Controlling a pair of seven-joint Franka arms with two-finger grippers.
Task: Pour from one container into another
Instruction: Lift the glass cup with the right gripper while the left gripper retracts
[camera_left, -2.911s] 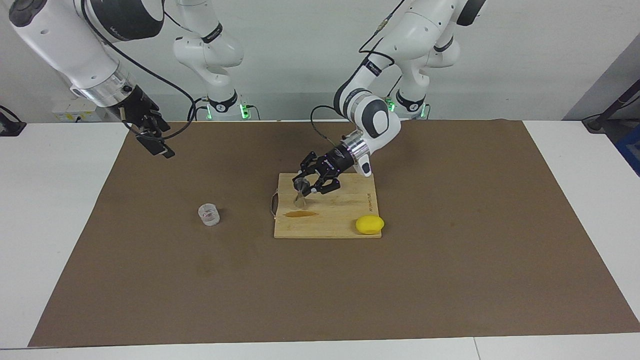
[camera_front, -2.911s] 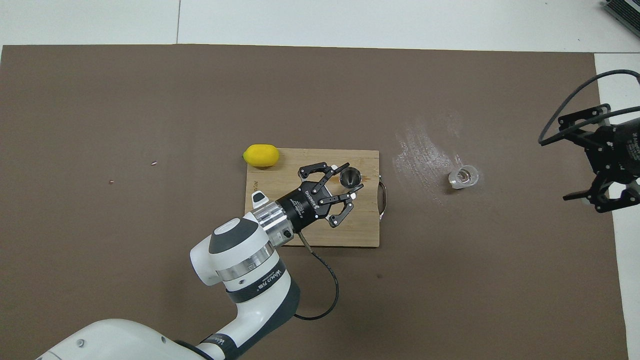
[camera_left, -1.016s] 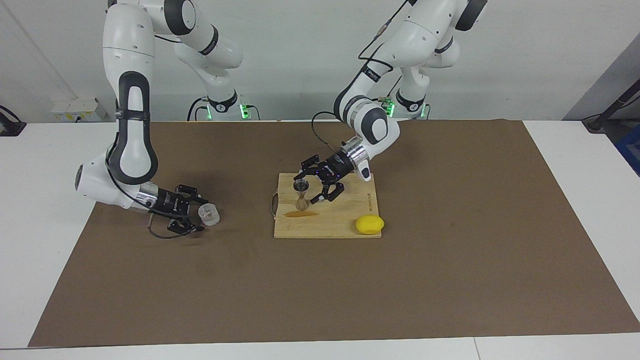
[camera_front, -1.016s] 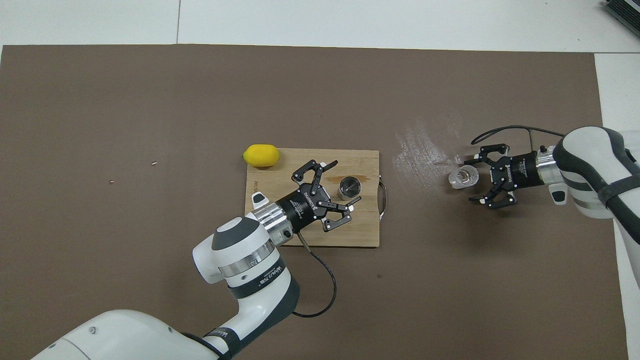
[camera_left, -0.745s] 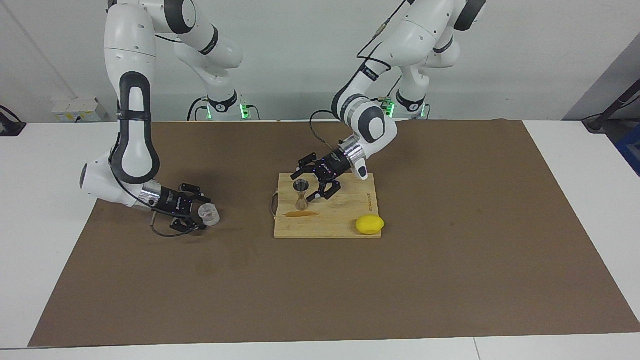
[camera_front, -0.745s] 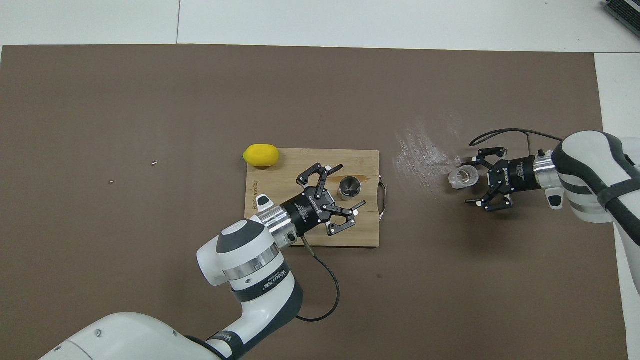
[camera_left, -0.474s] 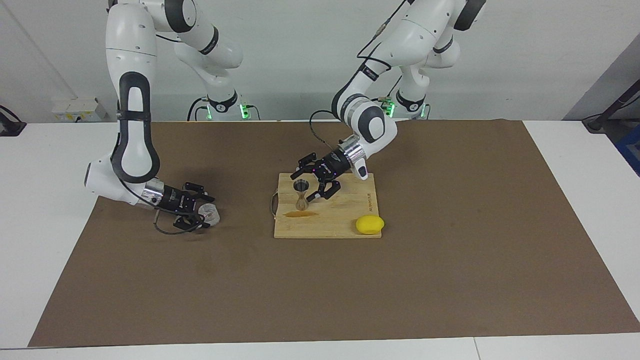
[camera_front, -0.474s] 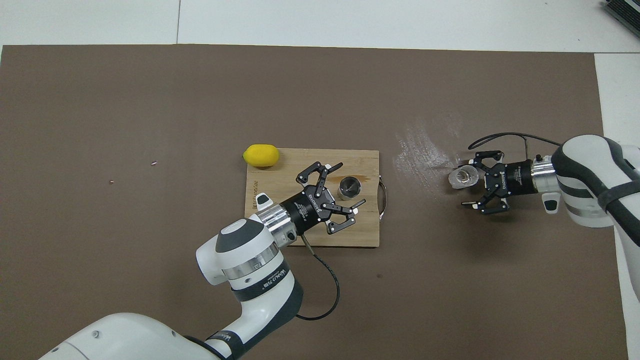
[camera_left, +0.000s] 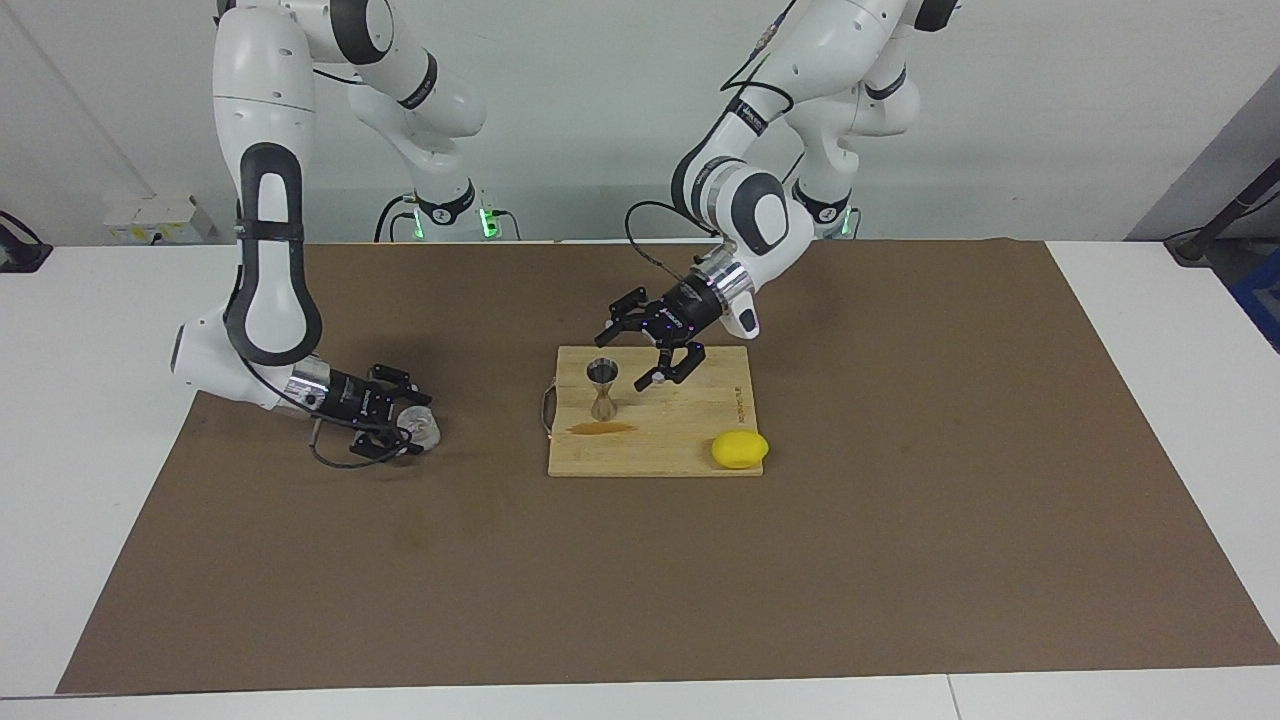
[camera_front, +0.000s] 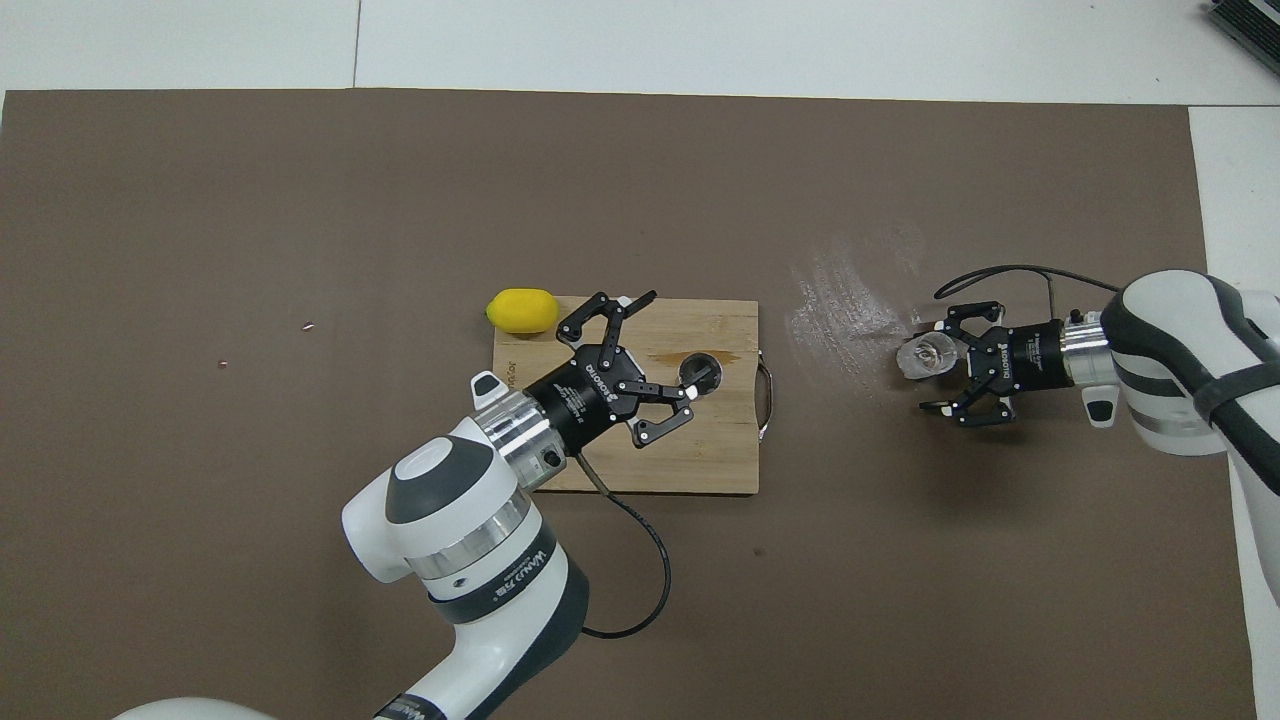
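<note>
The clear measuring cup (camera_left: 421, 429) stands on the brown mat toward the right arm's end; it also shows in the overhead view (camera_front: 922, 356). My right gripper (camera_left: 400, 428) is low at the mat and open, with the cup between its fingertips, close to one finger (camera_front: 962, 312). The steel jigger (camera_left: 602, 385) stands upright on the wooden cutting board (camera_left: 690, 440). My left gripper (camera_left: 626, 361) is open and empty, raised over the board beside the jigger. In the overhead view one left finger (camera_front: 700, 380) partly covers the jigger (camera_front: 692, 366).
A yellow lemon (camera_left: 740, 449) lies at the board's corner toward the left arm's end. A brown stain (camera_left: 602, 428) marks the board beside the jigger. A whitish smear (camera_front: 840, 300) is on the mat between board and cup.
My right arm came down from high up and brought its open gripper around the cup. My left gripper let the jigger stand and drew back and up from it.
</note>
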